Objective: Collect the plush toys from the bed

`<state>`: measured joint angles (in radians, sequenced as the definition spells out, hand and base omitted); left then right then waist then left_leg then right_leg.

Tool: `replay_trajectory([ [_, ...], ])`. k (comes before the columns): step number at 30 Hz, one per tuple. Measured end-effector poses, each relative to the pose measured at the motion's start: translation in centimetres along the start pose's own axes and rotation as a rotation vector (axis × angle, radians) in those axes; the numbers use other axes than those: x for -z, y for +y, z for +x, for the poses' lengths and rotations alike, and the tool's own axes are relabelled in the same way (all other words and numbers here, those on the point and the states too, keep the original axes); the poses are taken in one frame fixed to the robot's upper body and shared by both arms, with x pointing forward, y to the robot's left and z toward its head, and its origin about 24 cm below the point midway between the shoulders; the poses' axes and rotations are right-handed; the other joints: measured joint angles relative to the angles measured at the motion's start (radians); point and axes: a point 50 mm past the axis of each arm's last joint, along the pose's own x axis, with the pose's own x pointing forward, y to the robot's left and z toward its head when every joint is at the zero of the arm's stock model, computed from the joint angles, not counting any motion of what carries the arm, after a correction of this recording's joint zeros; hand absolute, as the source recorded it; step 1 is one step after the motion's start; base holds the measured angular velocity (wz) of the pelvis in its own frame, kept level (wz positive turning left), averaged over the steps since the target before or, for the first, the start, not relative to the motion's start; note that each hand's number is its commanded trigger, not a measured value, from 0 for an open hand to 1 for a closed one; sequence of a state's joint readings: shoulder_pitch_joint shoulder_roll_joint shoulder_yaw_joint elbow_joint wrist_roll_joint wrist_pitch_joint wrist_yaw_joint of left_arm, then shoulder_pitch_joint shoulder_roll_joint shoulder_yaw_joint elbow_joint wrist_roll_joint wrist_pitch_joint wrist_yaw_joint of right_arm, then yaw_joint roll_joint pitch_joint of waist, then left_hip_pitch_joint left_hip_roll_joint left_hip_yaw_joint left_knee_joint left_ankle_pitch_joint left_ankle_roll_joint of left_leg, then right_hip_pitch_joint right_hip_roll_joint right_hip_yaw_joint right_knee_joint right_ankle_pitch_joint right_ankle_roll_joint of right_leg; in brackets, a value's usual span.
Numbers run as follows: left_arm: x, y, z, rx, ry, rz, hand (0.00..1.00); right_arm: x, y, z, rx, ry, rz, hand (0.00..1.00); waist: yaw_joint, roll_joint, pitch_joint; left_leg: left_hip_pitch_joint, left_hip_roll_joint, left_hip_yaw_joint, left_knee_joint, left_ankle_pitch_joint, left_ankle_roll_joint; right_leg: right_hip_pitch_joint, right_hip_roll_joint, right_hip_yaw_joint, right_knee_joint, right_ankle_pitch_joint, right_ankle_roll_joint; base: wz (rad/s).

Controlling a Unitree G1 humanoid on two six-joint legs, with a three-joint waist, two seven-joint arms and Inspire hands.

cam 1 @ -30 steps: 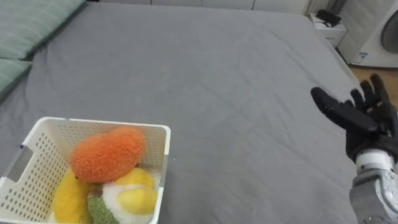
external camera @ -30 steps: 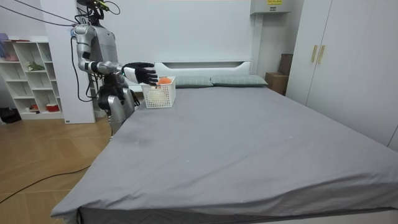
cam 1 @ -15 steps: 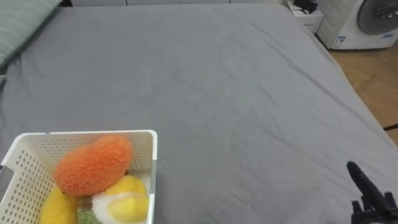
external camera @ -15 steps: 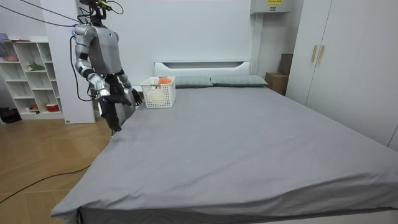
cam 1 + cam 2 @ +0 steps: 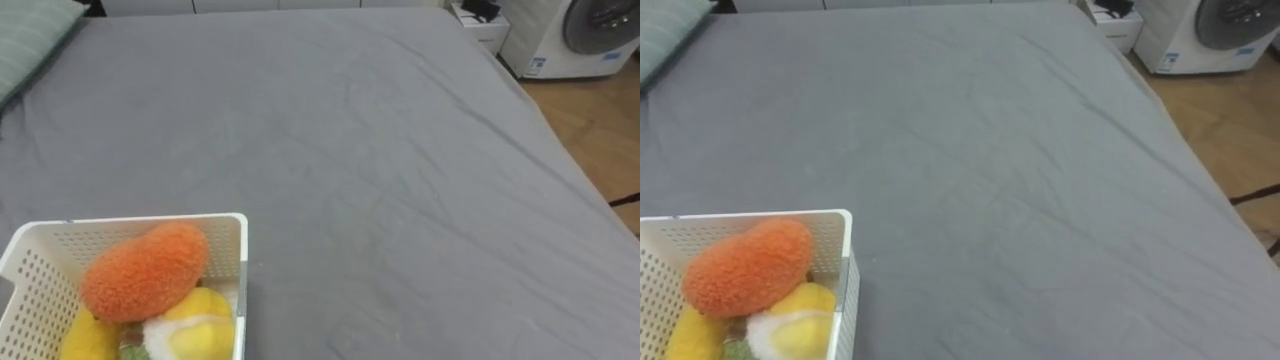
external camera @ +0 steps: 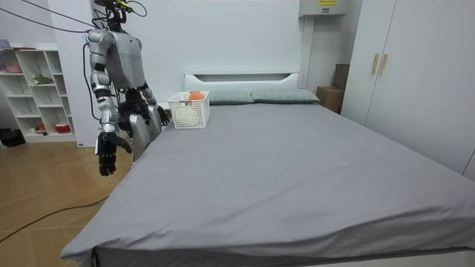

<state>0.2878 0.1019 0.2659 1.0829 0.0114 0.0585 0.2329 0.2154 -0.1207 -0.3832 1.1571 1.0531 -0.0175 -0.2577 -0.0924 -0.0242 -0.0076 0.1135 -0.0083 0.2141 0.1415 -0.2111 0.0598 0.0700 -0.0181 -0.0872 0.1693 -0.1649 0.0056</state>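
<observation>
Basically done: orange toy (image 5: 145, 272) and yellow toys (image 5: 196, 322) sit in the basket (image 5: 130, 221) on the bed (image 5: 360, 170), sheet otherwise bare. Right hand (image 6: 107, 157) hangs loose, empty; left hand (image 6: 161, 116): state unclear.

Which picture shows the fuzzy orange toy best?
The left eye view: the orange toy lies whole in the white basket. The right eye view shows it nearer the edge; the room view, just a far-off orange speck.

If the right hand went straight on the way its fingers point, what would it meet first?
The right hand hangs beside the bed, fingers pointing down; the wooden floor looks first in line, nothing visible between, though depth is unclear.
</observation>
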Motion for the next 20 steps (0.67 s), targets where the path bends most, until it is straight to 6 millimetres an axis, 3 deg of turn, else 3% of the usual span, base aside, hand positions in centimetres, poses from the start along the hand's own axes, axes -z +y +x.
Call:
replay_trajectory([
  [4, 0.3, -0.1, 0.0, 0.025, 0.019, 0.003, 0.00, 1.9, -1.9, 0.1, -0.038, 0.078, -0.303, 0.00, 0.015, -0.001, -0.0002, 0.000, -0.001, -0.001, 0.004, 0.000, 0.000, 0.001, -0.001, -0.006, 0.000, 0.000, 0.000, 0.00],
  [10, 0.6, -0.2, 0.0, 0.026, 0.054, 0.069, 0.00, 3.4, -1.4, 0.0, -0.164, 0.137, -0.928, 0.00, 0.037, -0.004, 0.0003, 0.000, -0.001, -0.002, 0.004, 0.000, 0.000, -0.001, -0.001, -0.008, -0.001, 0.001, -0.001, 0.00],
  [15, 0.2, -0.6, 0.1, 0.035, 0.072, 0.075, 0.00, 3.2, 0.5, -0.1, -0.199, 0.113, -1.180, 0.00, 0.068, -0.015, 0.0027, 0.003, -0.003, -0.018, 0.006, -0.001, 0.001, 0.015, -0.005, -0.030, -0.006, 0.002, 0.000, 0.10],
  [20, 0.4, -0.9, 0.0, 0.040, 0.102, 0.092, 0.00, 2.9, 1.6, -0.2, -0.198, 0.085, -1.360, 0.00, 0.093, -0.008, 0.0009, 0.001, -0.004, -0.033, 0.006, -0.002, 0.001, 0.027, -0.004, -0.039, -0.019, 0.003, 0.001, 0.08],
])
